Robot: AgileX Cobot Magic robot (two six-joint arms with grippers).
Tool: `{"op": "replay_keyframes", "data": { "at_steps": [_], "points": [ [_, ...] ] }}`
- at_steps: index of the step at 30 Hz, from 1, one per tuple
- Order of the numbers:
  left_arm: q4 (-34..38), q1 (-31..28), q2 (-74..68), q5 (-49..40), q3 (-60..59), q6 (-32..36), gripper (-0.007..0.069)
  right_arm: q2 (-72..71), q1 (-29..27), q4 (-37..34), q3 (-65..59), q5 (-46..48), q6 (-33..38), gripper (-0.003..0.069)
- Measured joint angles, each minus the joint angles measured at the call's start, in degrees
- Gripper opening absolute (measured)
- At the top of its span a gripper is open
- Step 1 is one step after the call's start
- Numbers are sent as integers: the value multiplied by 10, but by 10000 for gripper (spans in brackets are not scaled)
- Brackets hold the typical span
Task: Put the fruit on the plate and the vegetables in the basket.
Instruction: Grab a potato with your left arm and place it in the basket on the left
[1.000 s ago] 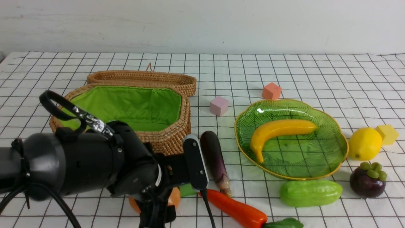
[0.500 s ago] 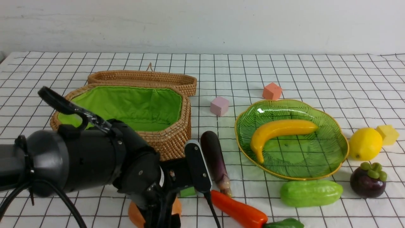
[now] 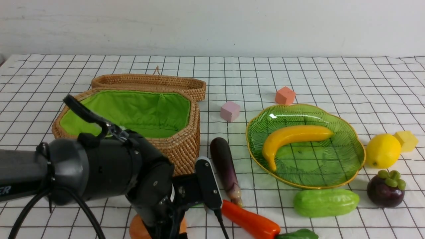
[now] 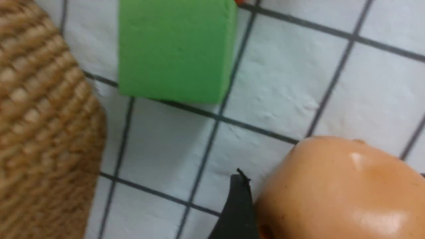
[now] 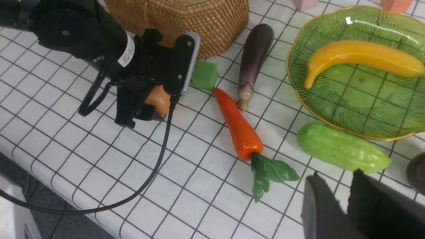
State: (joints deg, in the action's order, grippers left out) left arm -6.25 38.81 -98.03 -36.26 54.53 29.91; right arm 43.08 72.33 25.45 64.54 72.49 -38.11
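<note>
My left gripper (image 5: 146, 106) is open around the orange-brown potato (image 4: 338, 189) at the near edge, in front of the woven basket (image 3: 179, 146), whose green lining holds nothing. The banana (image 3: 295, 134) lies on the green plate (image 3: 315, 159). The lemon (image 3: 382, 150) and mangosteen (image 3: 385, 189) sit on the cloth right of the plate. The eggplant (image 3: 224, 162), carrot (image 3: 249, 220) and cucumber (image 3: 325, 201) lie on the cloth. My right gripper (image 5: 335, 179) is part open and empty, above the cloth near the cucumber (image 5: 342, 152); it does not show in the front view.
A small green block (image 5: 204, 75) sits between the basket and the carrot tip, close to the potato. A yellow cube (image 3: 405, 140) sits by the lemon. A pink cube (image 3: 229, 111) and an orange cube (image 3: 285, 95) lie behind the plate. The basket's lid (image 3: 149, 81) lies open behind it.
My left arm has swung, and the gripper and the potato have shifted toward the near edge, lower in the front view. The other things have not moved.
</note>
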Motion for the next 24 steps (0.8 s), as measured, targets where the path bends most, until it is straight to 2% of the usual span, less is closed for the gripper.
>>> {"op": "replay_keyframes", "data": {
  "at_steps": [6, 10, 13, 14, 15, 16, 18, 20, 21, 22, 24],
  "points": [
    [10, 0, 62, -45, -9, -18, 589, 0, 0, 1, 0, 0, 0, 162],
    [-2, 1, 154, -82, 25, -82, 589, 0, 0, 18, 0, 0, -1, 162],
    [-45, 1, 199, -82, 56, -123, 589, 0, 0, 27, 0, 0, -10, 162],
    [-95, 0, 223, -73, 85, -146, 589, 0, 0, 37, 0, -1, -17, 162],
    [-108, -1, 224, -70, 88, -150, 589, 0, 0, 37, 0, -1, -18, 162],
    [-150, -9, 229, -53, 110, -161, 589, 0, 0, 49, 0, -9, -24, 162],
    [-187, -36, 219, -26, 133, -167, 589, 0, 0, 83, 0, -28, -43, 162],
    [-200, -76, 190, -5, 150, -168, 589, 0, 0, 124, 0, -50, -64, 162],
    [-201, -76, 187, -3, 150, -168, 589, 0, 0, 134, 0, -52, -66, 162],
    [-206, -115, 148, 7, 162, -157, 589, 0, 0, 167, 0, -72, -85, 162],
    [-208, -141, 101, 15, 171, -142, 589, 0, 0, 189, 0, -91, -94, 163]
  ]
}}
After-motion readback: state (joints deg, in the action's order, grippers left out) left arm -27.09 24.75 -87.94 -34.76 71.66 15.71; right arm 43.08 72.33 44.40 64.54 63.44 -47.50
